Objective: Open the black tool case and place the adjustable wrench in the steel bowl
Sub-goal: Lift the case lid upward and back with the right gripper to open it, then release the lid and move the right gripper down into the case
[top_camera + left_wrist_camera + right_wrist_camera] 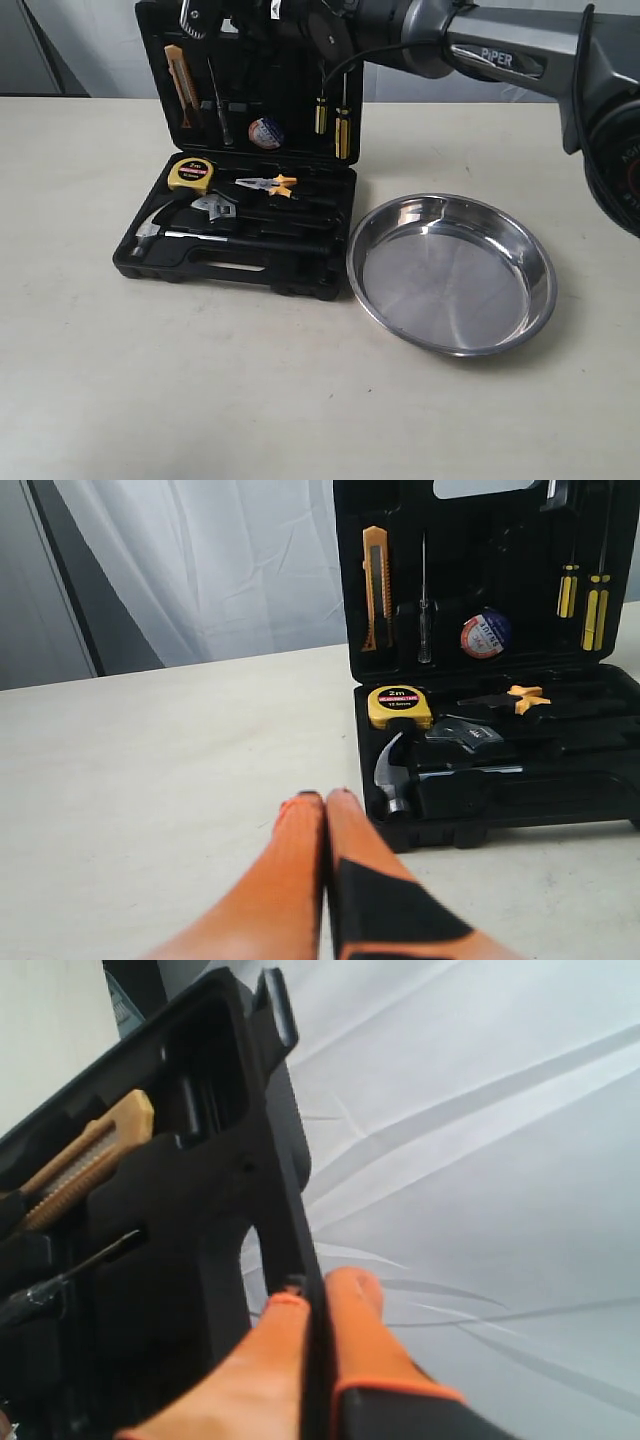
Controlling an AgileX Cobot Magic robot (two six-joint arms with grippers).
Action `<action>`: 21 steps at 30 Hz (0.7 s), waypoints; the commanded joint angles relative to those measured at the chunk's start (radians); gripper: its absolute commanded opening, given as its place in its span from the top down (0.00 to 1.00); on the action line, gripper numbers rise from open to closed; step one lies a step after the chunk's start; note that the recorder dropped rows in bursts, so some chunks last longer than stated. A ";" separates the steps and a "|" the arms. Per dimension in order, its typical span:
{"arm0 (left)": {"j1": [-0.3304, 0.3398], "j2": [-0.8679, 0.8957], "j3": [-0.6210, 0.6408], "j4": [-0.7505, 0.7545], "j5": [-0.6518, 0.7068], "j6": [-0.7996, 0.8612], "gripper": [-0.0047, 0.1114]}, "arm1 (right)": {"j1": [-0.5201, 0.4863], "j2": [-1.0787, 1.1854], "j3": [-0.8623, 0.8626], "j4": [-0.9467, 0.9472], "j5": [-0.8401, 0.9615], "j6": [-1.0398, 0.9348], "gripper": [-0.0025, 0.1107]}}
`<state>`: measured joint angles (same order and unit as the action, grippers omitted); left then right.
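The black tool case [205, 268] lies open on the table with its lid [285, 75] standing upright. The adjustable wrench [216, 208] rests in its recess in the base, silver head toward the left, between the tape measure and the hammer; the left wrist view shows the wrench [462, 735] too. The steel bowl [455, 275] sits empty just right of the case. My right gripper [318, 1295] is shut on the lid's top edge [285, 1210], high at the back [195, 17]. My left gripper [325, 798] is shut and empty, well above the table left of the case [500, 820].
The base also holds a yellow tape measure [192, 173], orange-handled pliers [268, 184] and a hammer [155, 228]. The lid carries an orange utility knife [181, 80], screwdrivers [342, 125] and a tape roll [265, 132]. The right arm [500, 50] spans the back.
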<state>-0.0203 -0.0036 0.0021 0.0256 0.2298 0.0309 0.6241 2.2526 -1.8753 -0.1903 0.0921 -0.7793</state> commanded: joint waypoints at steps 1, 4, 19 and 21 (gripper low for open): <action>-0.001 0.004 -0.002 0.004 0.002 -0.001 0.96 | 0.012 0.100 0.053 0.035 0.302 0.081 0.70; -0.001 0.004 -0.002 0.004 0.002 -0.001 0.96 | 0.012 0.100 0.053 0.027 0.305 0.083 0.53; -0.001 0.004 -0.002 0.004 0.002 -0.001 0.96 | 0.010 0.100 0.053 -0.407 0.296 0.479 0.55; -0.001 0.004 -0.002 0.004 0.002 -0.001 0.96 | 0.004 0.100 0.053 -0.575 0.301 0.663 0.55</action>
<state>-0.0203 -0.0036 0.0021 0.0256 0.2298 0.0309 0.6275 2.2723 -1.8753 -0.5887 0.1154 -0.3871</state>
